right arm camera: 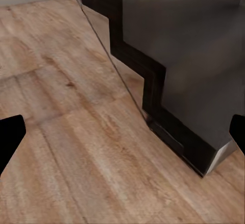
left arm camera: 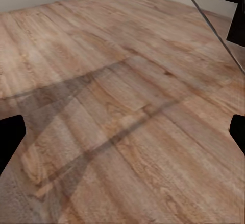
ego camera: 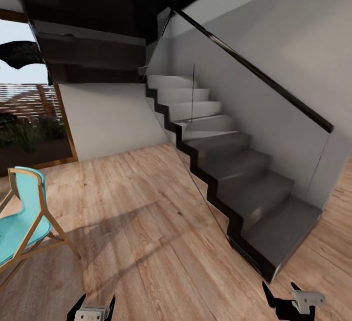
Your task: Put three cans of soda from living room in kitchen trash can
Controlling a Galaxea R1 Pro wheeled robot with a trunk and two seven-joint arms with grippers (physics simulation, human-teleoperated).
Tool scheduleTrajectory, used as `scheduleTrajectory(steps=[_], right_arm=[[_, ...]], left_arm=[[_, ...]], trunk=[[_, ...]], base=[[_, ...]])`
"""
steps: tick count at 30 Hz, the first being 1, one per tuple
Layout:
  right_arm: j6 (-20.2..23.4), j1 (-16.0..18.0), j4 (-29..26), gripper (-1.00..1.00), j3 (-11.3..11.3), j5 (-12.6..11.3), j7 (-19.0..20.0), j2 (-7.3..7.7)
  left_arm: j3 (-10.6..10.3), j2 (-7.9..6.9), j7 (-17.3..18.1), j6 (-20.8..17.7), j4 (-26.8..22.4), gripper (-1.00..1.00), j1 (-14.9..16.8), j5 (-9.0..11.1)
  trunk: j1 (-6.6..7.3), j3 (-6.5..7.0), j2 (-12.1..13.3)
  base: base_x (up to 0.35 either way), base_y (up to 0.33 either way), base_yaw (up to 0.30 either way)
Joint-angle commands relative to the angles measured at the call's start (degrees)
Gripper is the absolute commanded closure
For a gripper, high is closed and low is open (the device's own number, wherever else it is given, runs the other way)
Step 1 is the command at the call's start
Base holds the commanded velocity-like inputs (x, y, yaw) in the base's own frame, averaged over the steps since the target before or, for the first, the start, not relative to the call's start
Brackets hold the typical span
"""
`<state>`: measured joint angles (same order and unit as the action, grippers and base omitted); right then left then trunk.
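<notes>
Cans and bin lie outside your present views; you face a staircase point(ego camera: 234, 164) that rises from lower right toward upper left, with dark treads, a black stepped edge and a glass side panel topped by a dark handrail point(ego camera: 254, 72). Wood floor point(ego camera: 146, 223) spreads before it, crossed by long thin shadows. At your left stands a turquoise chair point(ego camera: 22, 218) with a pale wooden frame, partly cut by the frame edge. Behind the chair, a wood-framed window point(ego camera: 29, 116) gives onto greenery and slats. A white wall point(ego camera: 107, 116) closes the space under the upper flight.

Your left gripper point(ego camera: 94, 306) shows at the bottom edge of the head view, its two black fingers standing apart with nothing between them. In the left wrist view its fingertips point(left arm camera: 10, 142) sit at opposite edges of the picture, wide apart, over bare floor point(left arm camera: 122, 106).

Your right gripper point(ego camera: 283, 295) shows at the lower right, near the lowest step; its fingers are spread and empty. In the right wrist view its fingertips point(right arm camera: 9, 139) also sit at opposite edges, above floor point(right arm camera: 66, 132) beside the bottom step point(right arm camera: 194, 70).
</notes>
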<state>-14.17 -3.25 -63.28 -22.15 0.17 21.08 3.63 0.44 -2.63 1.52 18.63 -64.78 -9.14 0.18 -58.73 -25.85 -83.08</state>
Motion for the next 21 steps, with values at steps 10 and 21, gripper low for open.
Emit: scheduleTrajectory(steps=[10, 21], right_arm=[[-0.1, 0.0, 0.0, -1.00, 0.0, 0.1, -0.1, -0.28], [-0.1, 0.0, 0.2, -1.00, 1.8, 0.1, -0.2, -0.25]], left_arm=[[0.0, -0.01, 0.0, 0.0, 0.0, -1.00, 0.0, 0.0], [0.0, 0.00, 0.1, 0.0, 0.0, -1.00, 0.0, 0.0]], trunk=[[0.00, 0.02, 0.0], [0.00, 0.27, 0.0]], base=[[0.278, -0.165, 0.244], [0.254, -0.119, 0.256]])
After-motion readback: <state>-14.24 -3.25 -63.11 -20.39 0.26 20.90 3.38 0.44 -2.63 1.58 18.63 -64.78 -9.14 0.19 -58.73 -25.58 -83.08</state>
